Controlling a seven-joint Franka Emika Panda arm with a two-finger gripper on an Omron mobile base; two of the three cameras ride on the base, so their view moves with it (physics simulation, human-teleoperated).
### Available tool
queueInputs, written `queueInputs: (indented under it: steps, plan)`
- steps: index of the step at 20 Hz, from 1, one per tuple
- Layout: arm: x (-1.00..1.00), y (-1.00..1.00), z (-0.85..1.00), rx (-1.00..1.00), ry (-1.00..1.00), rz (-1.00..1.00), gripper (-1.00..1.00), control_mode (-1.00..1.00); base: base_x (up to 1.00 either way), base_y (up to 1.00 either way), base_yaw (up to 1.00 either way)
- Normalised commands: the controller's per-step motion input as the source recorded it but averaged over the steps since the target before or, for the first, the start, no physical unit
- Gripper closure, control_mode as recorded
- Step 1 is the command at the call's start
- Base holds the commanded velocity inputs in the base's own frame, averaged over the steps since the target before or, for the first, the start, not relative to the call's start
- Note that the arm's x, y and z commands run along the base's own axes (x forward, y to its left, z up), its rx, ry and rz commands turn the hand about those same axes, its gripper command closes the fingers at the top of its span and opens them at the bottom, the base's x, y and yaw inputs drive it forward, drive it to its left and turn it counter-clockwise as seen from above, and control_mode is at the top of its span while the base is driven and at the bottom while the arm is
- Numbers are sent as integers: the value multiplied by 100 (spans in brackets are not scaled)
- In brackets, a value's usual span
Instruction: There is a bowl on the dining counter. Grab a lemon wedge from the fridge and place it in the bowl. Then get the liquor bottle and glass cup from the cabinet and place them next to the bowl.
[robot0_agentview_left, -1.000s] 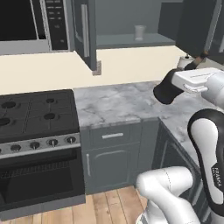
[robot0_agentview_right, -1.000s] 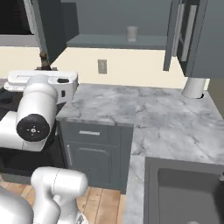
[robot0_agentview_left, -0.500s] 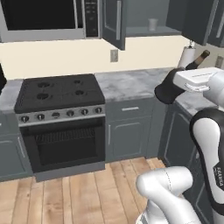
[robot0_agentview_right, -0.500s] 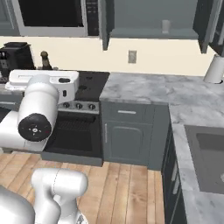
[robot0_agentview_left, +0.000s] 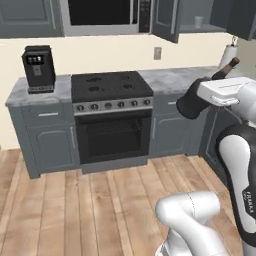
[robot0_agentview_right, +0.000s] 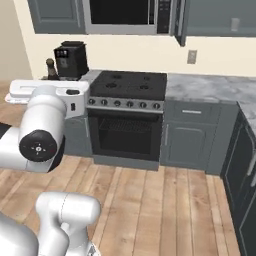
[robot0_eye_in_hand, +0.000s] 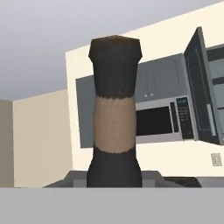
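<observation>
End effector (robot0_agentview_left: 216, 80) clamped on one liquor bottle (robot0_eye_in_hand: 114, 113), neck and cap poking up past hand. One glass cup (robot0_agentview_left: 199, 21) on shelf of open cabinet (robot0_agentview_left: 166, 19). One stove (robot0_agentview_left: 111, 87), one coffee machine (robot0_agentview_left: 38, 69). Versus a second earlier: base drove back, view shifted, stove now central.

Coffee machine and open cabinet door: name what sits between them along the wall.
Between the coffee machine and the open cabinet door sit the stove and microwave, in the left base view.
</observation>
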Motion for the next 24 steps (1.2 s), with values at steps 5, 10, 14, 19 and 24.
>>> queueInputs:
  steps: [5,10,14,19,24]
  plan:
    - [0,0,0,0,0,0,100,100,-100,78,16]
    - [0,0,0,0,0,0,100,100,-100,67,17]
    - [0,0,0,0,0,0,100,100,-100,65,18]
    - [0,0,0,0,0,0,100,100,-100,69,21]
    - [0,0,0,0,0,0,100,100,-82,79,24]
